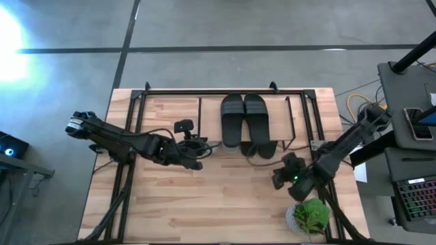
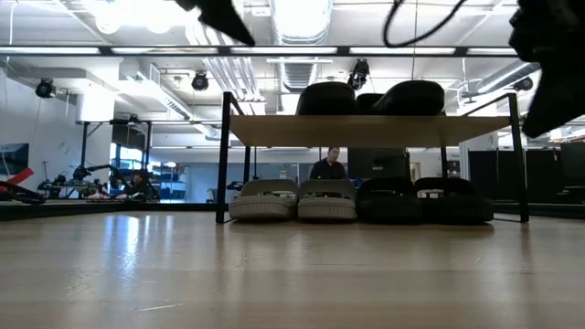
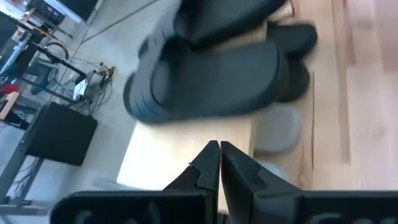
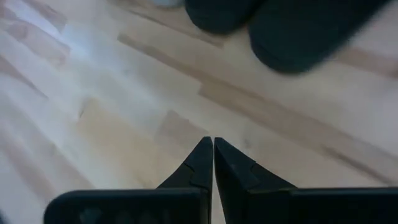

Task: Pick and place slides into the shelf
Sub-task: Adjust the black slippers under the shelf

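Though its top board partly hides them from above, the shelf (image 2: 366, 130) holds two grey slides (image 2: 294, 197) and two black slides (image 2: 422, 198) underneath; both grippers, left (image 3: 219, 155) and right (image 4: 213, 152), are closed, empty.

A small green potted plant (image 1: 310, 216) stands on the wooden tabletop (image 1: 204, 204) near its front right corner. Beyond the table's right edge sits a grey cart (image 1: 409, 122) with a keyboard (image 1: 417, 201). In the room behind, a person (image 2: 327, 165) sits at a desk.
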Robot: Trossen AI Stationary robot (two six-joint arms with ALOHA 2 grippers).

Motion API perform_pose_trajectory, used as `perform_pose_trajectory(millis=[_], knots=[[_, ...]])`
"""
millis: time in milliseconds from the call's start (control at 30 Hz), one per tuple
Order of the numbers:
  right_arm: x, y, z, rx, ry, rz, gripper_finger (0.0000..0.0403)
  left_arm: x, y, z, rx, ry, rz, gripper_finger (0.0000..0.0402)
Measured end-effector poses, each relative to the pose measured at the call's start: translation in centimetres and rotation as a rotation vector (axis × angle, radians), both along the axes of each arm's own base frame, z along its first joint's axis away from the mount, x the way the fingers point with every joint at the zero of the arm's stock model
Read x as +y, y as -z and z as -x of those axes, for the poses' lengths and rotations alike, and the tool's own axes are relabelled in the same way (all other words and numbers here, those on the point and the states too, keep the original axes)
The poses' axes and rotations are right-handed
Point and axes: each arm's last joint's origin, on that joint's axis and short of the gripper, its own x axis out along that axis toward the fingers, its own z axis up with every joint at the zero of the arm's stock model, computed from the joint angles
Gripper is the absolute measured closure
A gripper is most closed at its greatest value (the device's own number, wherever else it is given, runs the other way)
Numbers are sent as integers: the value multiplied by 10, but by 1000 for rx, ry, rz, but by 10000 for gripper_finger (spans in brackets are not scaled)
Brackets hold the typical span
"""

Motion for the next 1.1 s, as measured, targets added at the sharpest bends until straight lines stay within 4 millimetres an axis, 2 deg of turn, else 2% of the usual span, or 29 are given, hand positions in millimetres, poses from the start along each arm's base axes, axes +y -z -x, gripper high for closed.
perform_pose_trajectory(millis=[167,333,567,667,833,1100], knots=[[16,19,-21,28,-18,191,394,-2,23,5,67,11,-19,402],[29,47,-37,103,-24,327,394,-6,34,10,87,-9,-71,402],[36,86,-53,169,49,416,394,-5,61,20,154,-54,-173,402],[33,91,-61,170,103,410,394,-5,72,24,185,-51,-176,402],[17,87,-76,144,178,420,394,-2,88,30,205,-70,-166,402],[-11,91,-105,195,93,444,394,0,105,37,223,-67,-171,402]])
